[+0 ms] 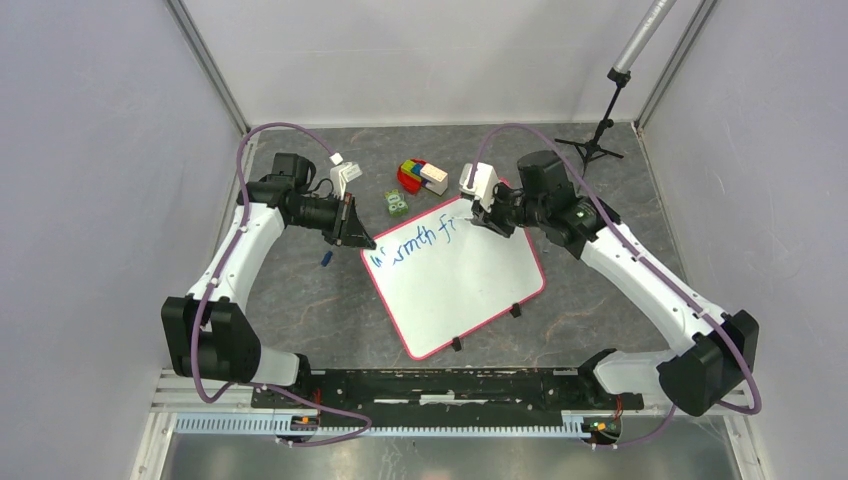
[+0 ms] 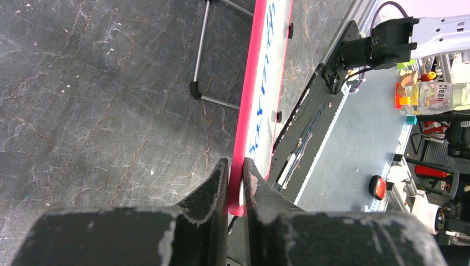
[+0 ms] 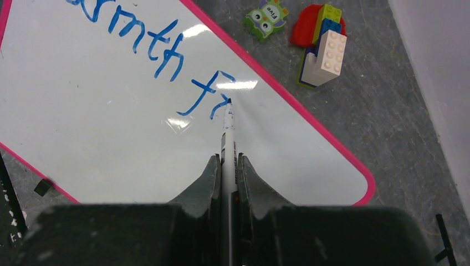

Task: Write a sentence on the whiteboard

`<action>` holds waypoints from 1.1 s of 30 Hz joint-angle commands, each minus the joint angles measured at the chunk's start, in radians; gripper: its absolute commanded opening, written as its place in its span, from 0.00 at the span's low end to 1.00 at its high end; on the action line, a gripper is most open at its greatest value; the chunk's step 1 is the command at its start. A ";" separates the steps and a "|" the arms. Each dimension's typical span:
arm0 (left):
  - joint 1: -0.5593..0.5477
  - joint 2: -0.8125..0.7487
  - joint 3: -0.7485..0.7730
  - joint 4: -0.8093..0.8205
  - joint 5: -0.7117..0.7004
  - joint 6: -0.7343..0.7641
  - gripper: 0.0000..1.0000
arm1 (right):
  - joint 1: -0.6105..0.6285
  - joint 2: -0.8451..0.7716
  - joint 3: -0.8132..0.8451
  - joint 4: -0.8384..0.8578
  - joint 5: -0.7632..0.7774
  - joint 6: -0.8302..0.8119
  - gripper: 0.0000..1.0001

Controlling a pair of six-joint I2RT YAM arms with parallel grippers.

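Top external: the whiteboard [image 1: 470,290] lies tilted at mid-frame on the dark worktop [image 1: 300,300], with the sentence [image 1: 410,246] in blue along its upper-left edge. Left wrist: the left gripper [image 2: 235,166] pinches the board's pink rim. Right wrist: the right gripper [image 3: 228,163] clamps a marker [image 3: 228,124], whose tip rests on the board at the last blue stroke.

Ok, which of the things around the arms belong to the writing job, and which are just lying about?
In the job: whiteboard, its rim pinched by the left tool; blue lettering; marker, held in the right tool, tip at the last stroke.

Lying about: green owl toy; stack of toy bricks; small blue piece beside the left arm; tripod stand.
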 commanded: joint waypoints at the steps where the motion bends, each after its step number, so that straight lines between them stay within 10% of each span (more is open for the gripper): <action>1: -0.004 -0.017 0.001 0.020 -0.034 0.017 0.02 | 0.004 0.019 0.057 0.043 0.004 0.015 0.00; 33: -0.005 -0.021 -0.004 0.021 -0.039 0.020 0.02 | 0.004 0.001 0.043 0.034 -0.017 0.033 0.00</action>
